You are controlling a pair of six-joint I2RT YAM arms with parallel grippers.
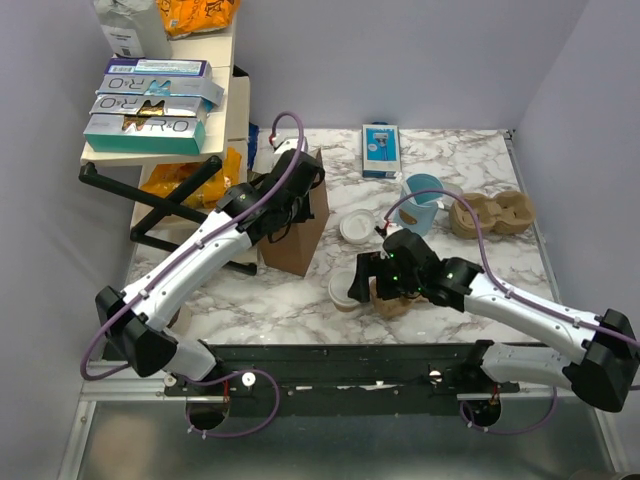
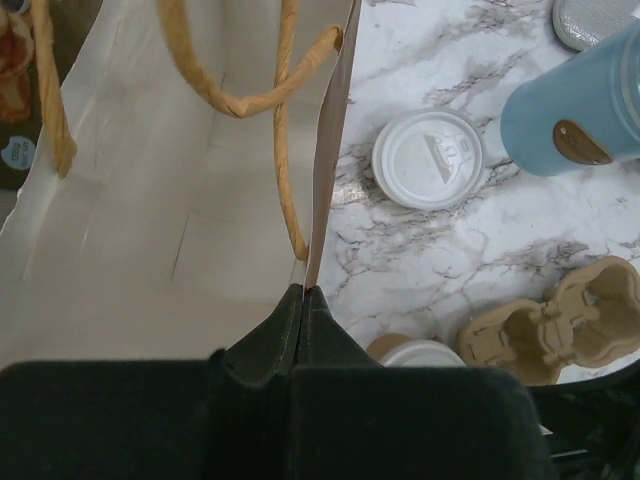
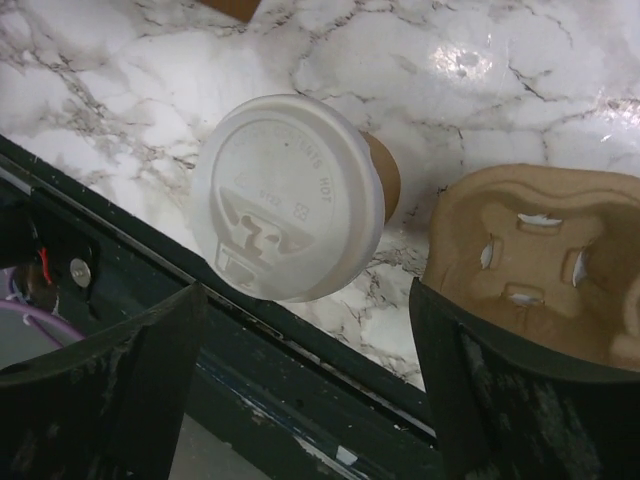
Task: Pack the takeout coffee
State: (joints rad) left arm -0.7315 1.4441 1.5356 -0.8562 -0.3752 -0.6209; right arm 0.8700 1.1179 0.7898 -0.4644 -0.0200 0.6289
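**Left arm.** Your left end effector [image 2: 303, 300] is closed on the top rim of the brown paper handled bag [image 1: 297, 225], pinching one wall. I judge this grip serves to keep the mouth spread for loading.

**Right arm.** Your right end effector [image 3: 305, 292] has its jaws wide apart and grips nothing.

**Task item.** The small cream-tan paper cup with round white plastic lid [image 3: 290, 195] rests on the white marble bench [image 1: 480, 270] near the front edge. It is at about 5 o'clock from the bag in the overhead view. It sits just beyond the open jaws, not between them. A brown pulp cup tray [image 3: 530, 255] lies just beside it at 3 o'clock, crowding one finger's path.

**View differences.**
- The overhead view gives the layout, but the arm hides the jaw gap.
- Only the right wrist view confirms the opening; it also shows the tan cup wall.
- Only the left wrist view shows the bag's pale interior with nothing in it. It also shows the twisted paper handles [image 2: 285, 130] drooping across the mouth, which I judge a snag risk.
- The left wrist view also shows a loose white lid [image 2: 428, 158] at the bag's 3 o'clock.
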